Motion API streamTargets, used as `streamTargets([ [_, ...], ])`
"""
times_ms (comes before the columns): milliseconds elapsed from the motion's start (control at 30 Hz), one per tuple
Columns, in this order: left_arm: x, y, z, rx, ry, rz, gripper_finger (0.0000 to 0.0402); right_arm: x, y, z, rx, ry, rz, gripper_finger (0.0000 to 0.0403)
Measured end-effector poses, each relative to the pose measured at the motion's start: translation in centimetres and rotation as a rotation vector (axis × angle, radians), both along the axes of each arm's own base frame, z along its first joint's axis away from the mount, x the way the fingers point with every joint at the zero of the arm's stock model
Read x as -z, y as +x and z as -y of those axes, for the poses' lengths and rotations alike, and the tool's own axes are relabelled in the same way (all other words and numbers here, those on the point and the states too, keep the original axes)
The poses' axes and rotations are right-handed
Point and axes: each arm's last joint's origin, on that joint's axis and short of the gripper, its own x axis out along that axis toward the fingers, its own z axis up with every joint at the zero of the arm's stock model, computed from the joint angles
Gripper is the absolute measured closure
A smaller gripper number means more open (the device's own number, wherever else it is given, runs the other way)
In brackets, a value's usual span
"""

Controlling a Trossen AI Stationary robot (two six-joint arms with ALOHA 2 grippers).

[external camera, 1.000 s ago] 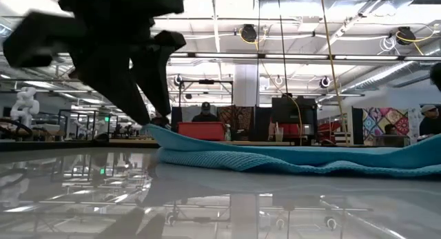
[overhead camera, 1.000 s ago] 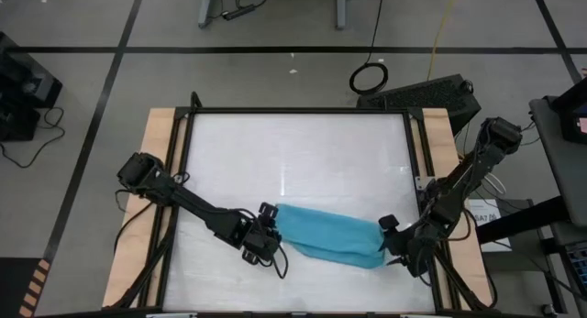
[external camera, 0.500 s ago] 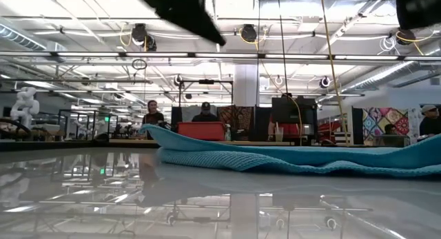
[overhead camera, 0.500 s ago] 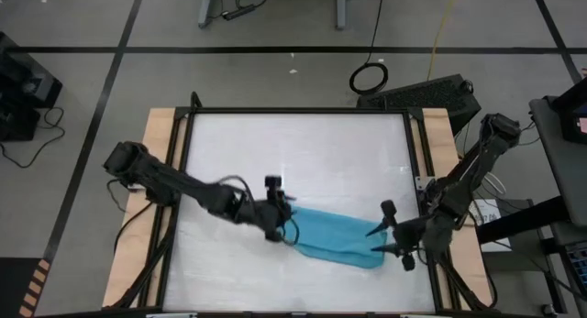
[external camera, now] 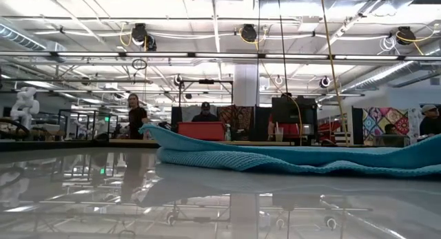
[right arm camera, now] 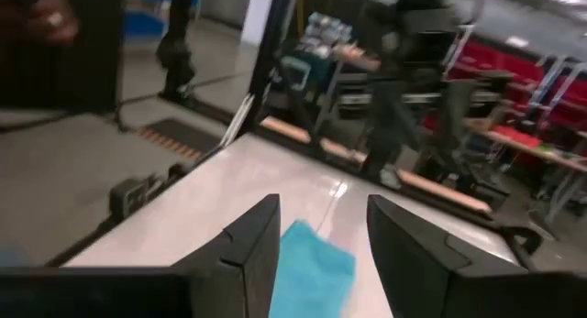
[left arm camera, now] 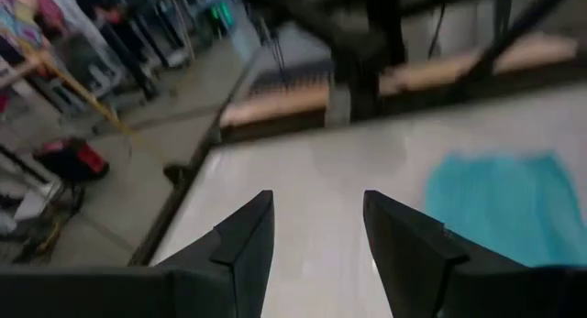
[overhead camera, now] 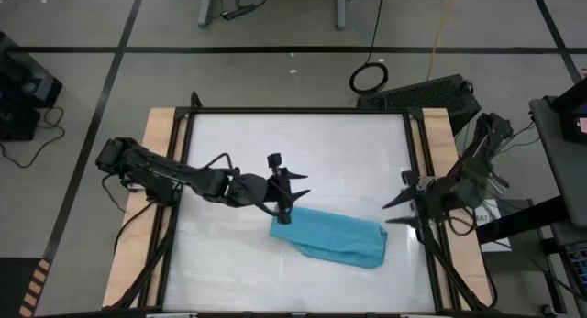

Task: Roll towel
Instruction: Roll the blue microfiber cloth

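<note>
The towel (overhead camera: pixel 328 237) lies on the white table (overhead camera: pixel 303 148) toward its near edge, right of centre, as a flattened, elongated band running slantwise, narrower at its left end and broadening toward the right. In the low view it reads as at least 2 layers, an upper edge curling up at the left end over a thicker fold beneath, so it looks folded or loosely rolled rather than spread in 1 sheet; I cannot tell how tight it is. The left gripper (overhead camera: pixel 295 187) hangs just above and beside the towel's left end, fingers spread and holding nothing; its wrist view shows the 2 fingers apart with the cloth off to one side. The right gripper (overhead camera: pixel 396 211) sits near the table's right rail, just beyond the towel's right end, fingers likewise parted and empty, the towel visible between them in its wrist view. My judgement: neither arm has the cloth, the roll seems largely formed, and what may remain is tightening or tidying the loose left edge
</note>
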Motion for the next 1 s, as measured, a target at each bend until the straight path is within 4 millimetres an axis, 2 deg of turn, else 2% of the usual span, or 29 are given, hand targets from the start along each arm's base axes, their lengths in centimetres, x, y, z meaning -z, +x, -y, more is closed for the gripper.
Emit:
streamTargets([
  [233, -1.6, 0.4, -0.1, -0.016, -0.045, 0.169, 0.0226, -0.7, -0.8, 1.4, 0.098, 0.060, 0.052, 0.0247],
  [433, -2.2, 0.4, -0.2, -0.093, -0.119, 0.256, 0.0226, -0.9, -0.9, 1.5, 0.115, 0.083, 0.063, 0.0247],
  [567, -2.2, 0.3, -0.4, -0.148, -0.162, 0.276, 0.0226, -0.9, -0.9, 1.5, 0.115, 0.098, 0.061, 0.0247],
  [1000, -2.3, 0.3, -0.9, -0.263, -0.143, 0.299, 0.0226, -0.8, -0.8, 1.3, 0.089, 0.177, 0.037, 0.0247],
])
